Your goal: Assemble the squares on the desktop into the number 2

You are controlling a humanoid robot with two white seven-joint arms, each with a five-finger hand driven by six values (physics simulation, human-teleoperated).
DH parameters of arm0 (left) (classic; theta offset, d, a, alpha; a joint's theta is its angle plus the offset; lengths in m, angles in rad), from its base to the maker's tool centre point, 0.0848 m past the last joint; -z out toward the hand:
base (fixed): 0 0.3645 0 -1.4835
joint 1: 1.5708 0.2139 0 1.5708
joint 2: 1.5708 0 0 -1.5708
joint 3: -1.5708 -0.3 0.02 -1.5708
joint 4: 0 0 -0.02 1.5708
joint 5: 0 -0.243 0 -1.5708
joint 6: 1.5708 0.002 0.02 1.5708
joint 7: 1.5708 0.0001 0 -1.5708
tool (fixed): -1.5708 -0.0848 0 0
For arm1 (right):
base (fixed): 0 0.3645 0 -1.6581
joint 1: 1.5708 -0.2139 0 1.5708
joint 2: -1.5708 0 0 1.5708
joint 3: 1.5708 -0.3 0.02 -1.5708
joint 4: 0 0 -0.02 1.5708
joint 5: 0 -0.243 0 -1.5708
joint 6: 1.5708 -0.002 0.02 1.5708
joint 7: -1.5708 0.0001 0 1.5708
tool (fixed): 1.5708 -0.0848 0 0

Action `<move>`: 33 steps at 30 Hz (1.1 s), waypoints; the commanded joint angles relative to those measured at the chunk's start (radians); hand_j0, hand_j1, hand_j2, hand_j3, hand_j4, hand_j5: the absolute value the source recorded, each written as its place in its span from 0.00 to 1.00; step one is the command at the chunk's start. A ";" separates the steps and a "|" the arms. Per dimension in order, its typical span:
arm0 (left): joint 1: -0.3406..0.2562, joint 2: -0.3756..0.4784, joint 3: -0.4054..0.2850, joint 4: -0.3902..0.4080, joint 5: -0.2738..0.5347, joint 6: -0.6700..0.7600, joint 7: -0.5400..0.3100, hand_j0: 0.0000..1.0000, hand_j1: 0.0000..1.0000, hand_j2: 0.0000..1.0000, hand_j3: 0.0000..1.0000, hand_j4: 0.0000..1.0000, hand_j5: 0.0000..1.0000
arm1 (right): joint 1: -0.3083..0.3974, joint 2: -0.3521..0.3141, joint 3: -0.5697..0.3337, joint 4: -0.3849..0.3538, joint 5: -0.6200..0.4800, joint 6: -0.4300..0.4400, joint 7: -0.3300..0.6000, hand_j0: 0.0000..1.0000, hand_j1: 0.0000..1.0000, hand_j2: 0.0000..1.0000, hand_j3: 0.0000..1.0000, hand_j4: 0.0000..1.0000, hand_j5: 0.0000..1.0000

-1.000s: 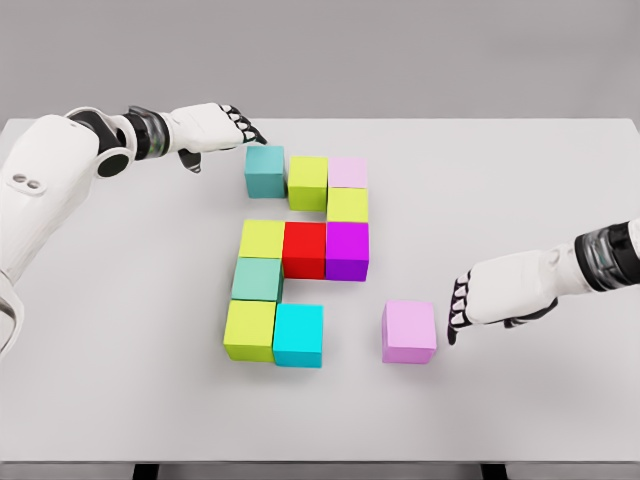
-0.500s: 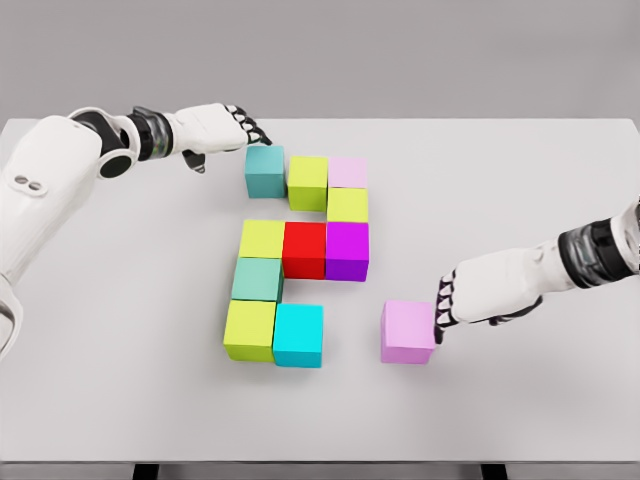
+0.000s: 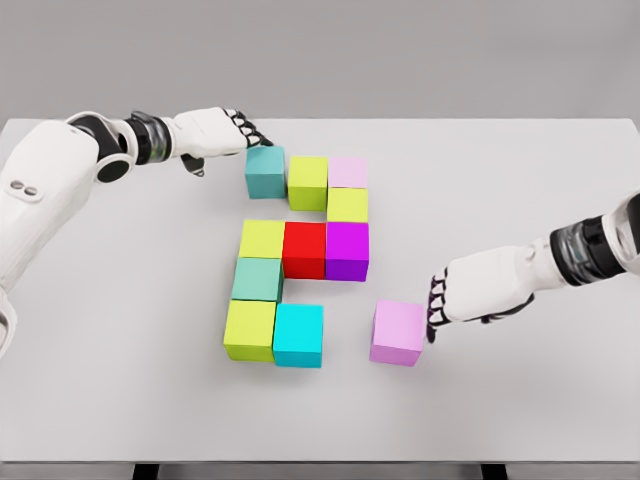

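Coloured cubes lie on the white table point(image 3: 520, 190). The top row holds a teal cube point(image 3: 265, 171), a lime cube point(image 3: 308, 182) and a pale pink cube point(image 3: 348, 172), with a lime cube point(image 3: 348, 205) below the pink one. The middle row is a lime cube point(image 3: 262, 240), a red cube point(image 3: 304, 249) and a purple cube point(image 3: 347, 250). Below sit a green-teal cube point(image 3: 257, 280), a lime cube point(image 3: 250, 330) and a cyan cube point(image 3: 298, 335). A loose pink cube point(image 3: 398, 332) lies right of the cyan one, a gap between them. My right hand point(image 3: 436, 305) presses its fingertips against that cube's right side. My left hand point(image 3: 243, 131) hovers open by the teal cube's upper left corner.
The table's far right and front strip hold no objects. A grey wall point(image 3: 400, 50) stands behind the table's far edge.
My right hand has moved left, met the loose pink cube and pushed it a little left toward the cyan cube. The left hand has barely shifted.
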 commanded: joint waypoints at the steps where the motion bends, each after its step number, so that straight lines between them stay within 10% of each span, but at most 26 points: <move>1: 0.000 0.007 0.003 -0.012 0.003 0.001 0.000 1.00 1.00 1.00 1.00 1.00 1.00 | 0.000 -0.019 -0.011 0.000 -0.001 0.002 0.000 0.76 0.76 0.76 0.76 0.76 0.76; 33: 0.009 0.015 0.024 -0.035 0.036 0.001 0.002 1.00 1.00 1.00 1.00 1.00 1.00 | 0.018 0.052 -0.008 0.000 0.032 0.002 0.003 0.76 0.76 0.76 0.76 0.76 0.76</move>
